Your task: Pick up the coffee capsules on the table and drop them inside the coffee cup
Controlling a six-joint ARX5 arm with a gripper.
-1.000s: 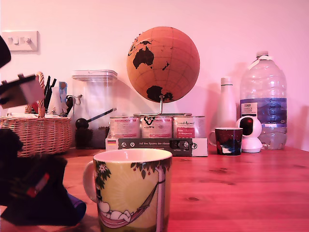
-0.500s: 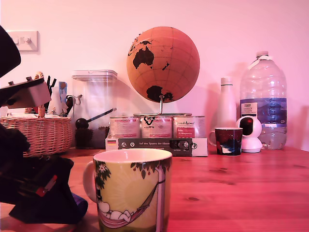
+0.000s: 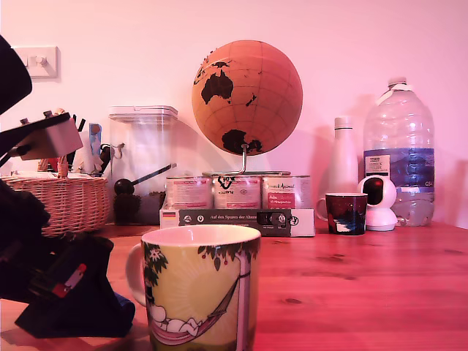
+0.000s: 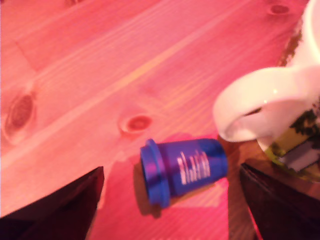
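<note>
Since half a second ago the black end effector has edged slightly toward the exterior view's right, low over the reddish-brown wooden tabletop, beside the large yellow-green ceramic mug. Its fingers stand apart, straddling the small dark-blue plastic capsule, which lies on its side just beside the mug's white handle, ungripped.
</note>
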